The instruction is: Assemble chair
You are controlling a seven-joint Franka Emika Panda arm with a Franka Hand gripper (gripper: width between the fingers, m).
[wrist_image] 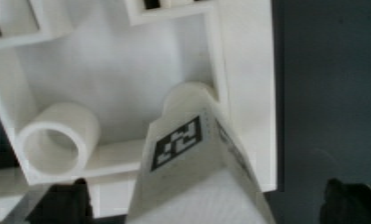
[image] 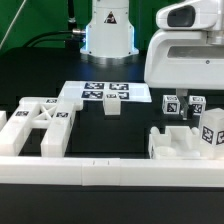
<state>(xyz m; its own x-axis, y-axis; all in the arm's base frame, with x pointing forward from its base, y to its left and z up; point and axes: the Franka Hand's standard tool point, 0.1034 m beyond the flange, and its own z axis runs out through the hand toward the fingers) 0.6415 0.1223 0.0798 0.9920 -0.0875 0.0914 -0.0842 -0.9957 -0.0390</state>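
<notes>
Evidently nothing is held: the fingers [wrist_image: 57, 203] stand wide either side of a tagged white chair part [wrist_image: 111, 110], probably to line up a grasp. The X-braced frame [image: 40, 125] lies against the border rail [image: 100, 172] along the counter's edge, toward the exterior view's left, likely squared there for joining.

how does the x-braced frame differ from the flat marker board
The X-braced frame is chunky with open gaps; the marker board is a thin solid sheet. The frame lies at the exterior view's left front; the board sits farther back, near the middle. Both are white, tagged and lie on the black table.
</notes>
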